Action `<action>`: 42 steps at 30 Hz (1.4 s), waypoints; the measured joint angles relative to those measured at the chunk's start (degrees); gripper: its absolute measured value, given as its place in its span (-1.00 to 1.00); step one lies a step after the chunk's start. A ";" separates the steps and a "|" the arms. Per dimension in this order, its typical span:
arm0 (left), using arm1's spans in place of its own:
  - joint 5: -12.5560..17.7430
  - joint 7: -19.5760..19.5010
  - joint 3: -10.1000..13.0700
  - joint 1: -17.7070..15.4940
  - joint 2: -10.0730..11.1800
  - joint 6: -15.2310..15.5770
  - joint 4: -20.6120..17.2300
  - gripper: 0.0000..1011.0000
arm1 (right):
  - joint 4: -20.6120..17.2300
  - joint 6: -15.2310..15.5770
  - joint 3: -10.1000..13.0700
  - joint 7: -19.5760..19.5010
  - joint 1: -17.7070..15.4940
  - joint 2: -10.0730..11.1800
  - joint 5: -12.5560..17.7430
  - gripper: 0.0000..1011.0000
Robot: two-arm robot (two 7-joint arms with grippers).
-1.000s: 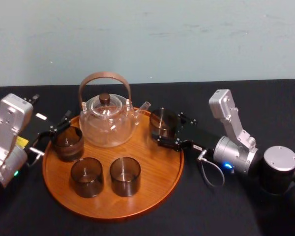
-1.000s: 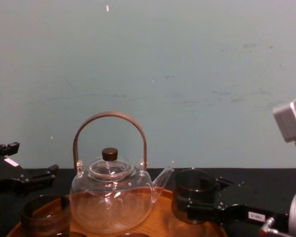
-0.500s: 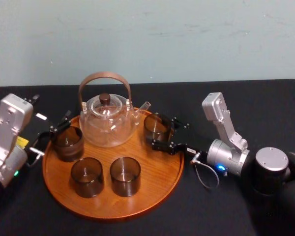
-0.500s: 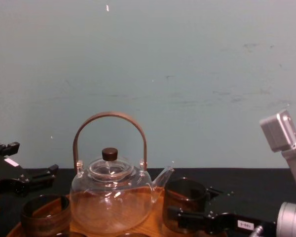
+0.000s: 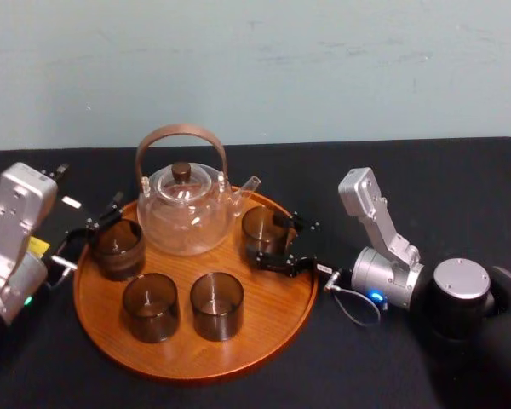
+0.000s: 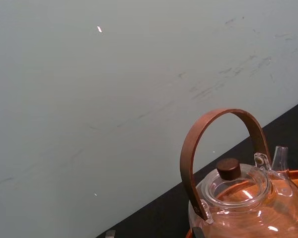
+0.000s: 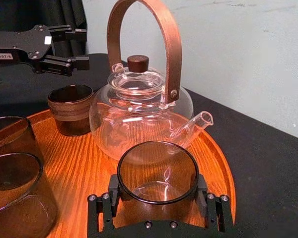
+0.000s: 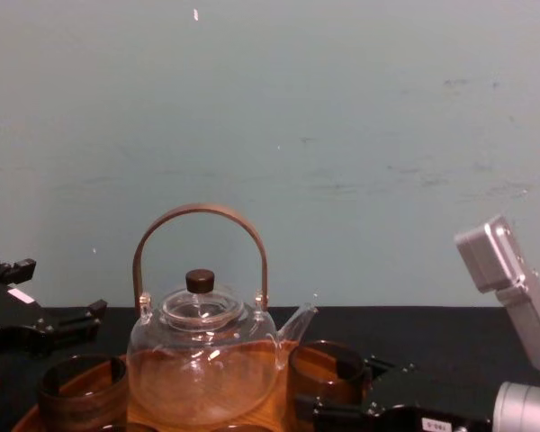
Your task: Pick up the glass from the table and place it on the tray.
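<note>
My right gripper [image 5: 271, 242] is shut on a smoky clear glass [image 5: 261, 228], holding it by its sides low over the right part of the round wooden tray [image 5: 268, 311], just beside the teapot's spout. In the right wrist view the glass [image 7: 158, 174] sits between the black fingers [image 7: 102, 210], with orange wood under it. I cannot tell whether its base touches the tray. The chest view shows the glass [image 8: 326, 376] low beside the teapot [image 8: 202, 360]. My left gripper [image 5: 85, 237] stands open at the tray's left edge, next to another glass [image 5: 119, 247].
A clear glass teapot [image 5: 186, 204] with a brown hoop handle stands at the tray's back. Two more glasses [image 5: 151, 305] [image 5: 216, 304] stand at the tray's front. The black table [image 5: 426, 175] stretches around the tray, with a pale wall behind.
My right gripper has carried the glass leftward and downward, from above the tray's right rim to inside the tray by the spout. The left arm has not moved.
</note>
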 joint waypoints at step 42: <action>0.00 0.00 0.00 0.00 0.00 0.00 0.00 0.98 | 0.02 0.10 0.07 -0.13 -0.01 0.00 -0.01 0.98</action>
